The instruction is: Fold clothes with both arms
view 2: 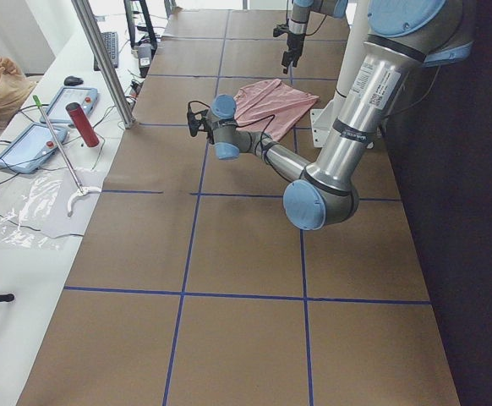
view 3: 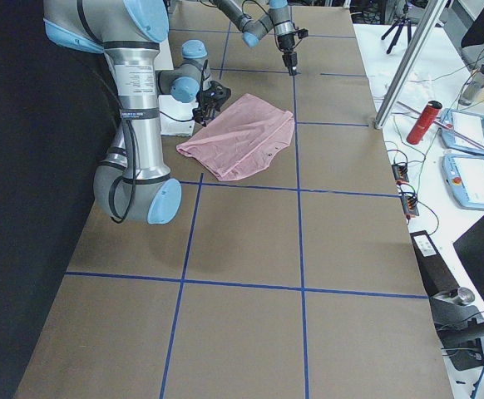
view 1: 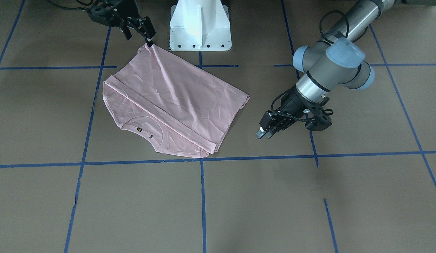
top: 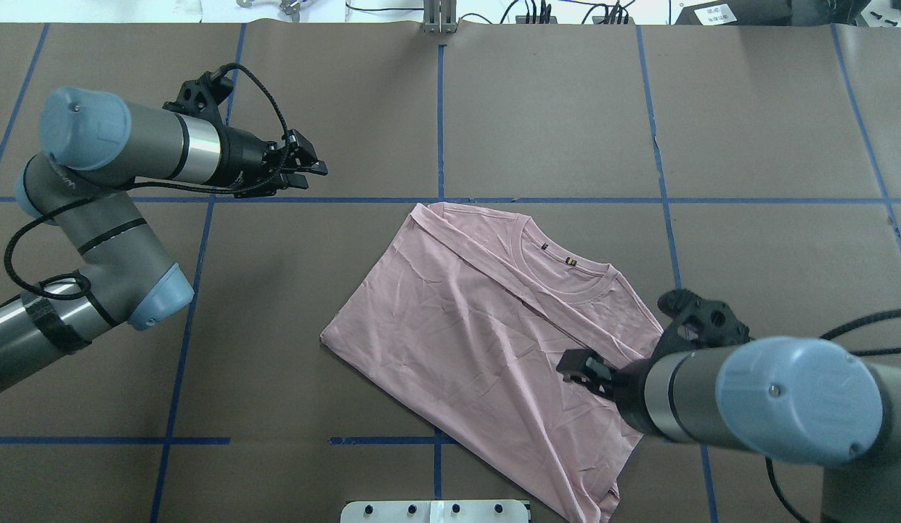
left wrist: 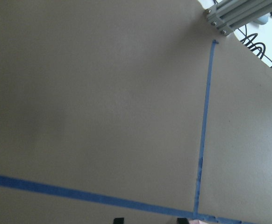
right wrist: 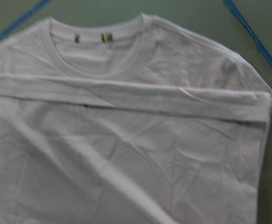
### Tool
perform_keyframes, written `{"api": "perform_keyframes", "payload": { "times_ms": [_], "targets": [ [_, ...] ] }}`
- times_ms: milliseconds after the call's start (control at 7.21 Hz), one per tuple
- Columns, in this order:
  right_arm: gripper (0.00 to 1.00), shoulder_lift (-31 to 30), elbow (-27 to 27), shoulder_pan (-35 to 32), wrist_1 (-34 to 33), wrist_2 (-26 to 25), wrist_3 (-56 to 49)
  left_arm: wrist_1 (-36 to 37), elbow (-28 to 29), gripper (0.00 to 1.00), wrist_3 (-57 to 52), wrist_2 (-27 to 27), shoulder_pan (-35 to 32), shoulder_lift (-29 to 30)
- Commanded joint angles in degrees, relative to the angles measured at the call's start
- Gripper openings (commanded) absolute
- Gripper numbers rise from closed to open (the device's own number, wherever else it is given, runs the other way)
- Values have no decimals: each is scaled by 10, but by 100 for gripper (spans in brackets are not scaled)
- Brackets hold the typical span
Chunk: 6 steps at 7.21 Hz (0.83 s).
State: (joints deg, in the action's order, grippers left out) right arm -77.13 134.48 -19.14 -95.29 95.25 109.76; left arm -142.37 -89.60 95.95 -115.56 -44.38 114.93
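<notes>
The pale pink T-shirt (view 1: 175,102) lies part-folded on the brown table, with one side folded over the body and its ribbed collar (top: 566,269) facing away from the robot. The dog print is hidden. My right gripper (view 1: 147,41) is open, clear of the shirt's hem corner near the pedestal. Creases run toward it in the overhead view (top: 570,363). The right wrist view shows mostly the shirt (right wrist: 126,163). My left gripper (top: 312,173) is open and empty, low over bare table to the shirt's left, well apart from it (view 1: 264,133).
The white pedestal (view 1: 200,28) stands at the robot's edge, just behind the shirt's hem corner. Blue tape lines (view 1: 203,160) grid the table. On the operators' side stand a metal post (view 2: 106,63), a red bottle (view 2: 83,124) and tablets (view 2: 30,145).
</notes>
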Motion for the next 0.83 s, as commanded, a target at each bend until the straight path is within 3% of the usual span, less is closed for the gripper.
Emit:
{"api": "perform_keyframes", "payload": {
  "times_ms": [0, 277, 555, 693],
  "targets": [
    [100, 67, -61, -122, 2, 3, -109, 83, -82, 69, 48, 1, 50, -36],
    [100, 68, -88, -151, 3, 4, -189, 154, -84, 69, 71, 84, 136, -31],
    [100, 73, -95, -160, 4, 4, -190, 318, -98, 69, 72, 102, 149, 16],
    [100, 79, -104, -161, 4, 4, -189, 337, -105, 69, 72, 104, 159, 14]
  ]
}}
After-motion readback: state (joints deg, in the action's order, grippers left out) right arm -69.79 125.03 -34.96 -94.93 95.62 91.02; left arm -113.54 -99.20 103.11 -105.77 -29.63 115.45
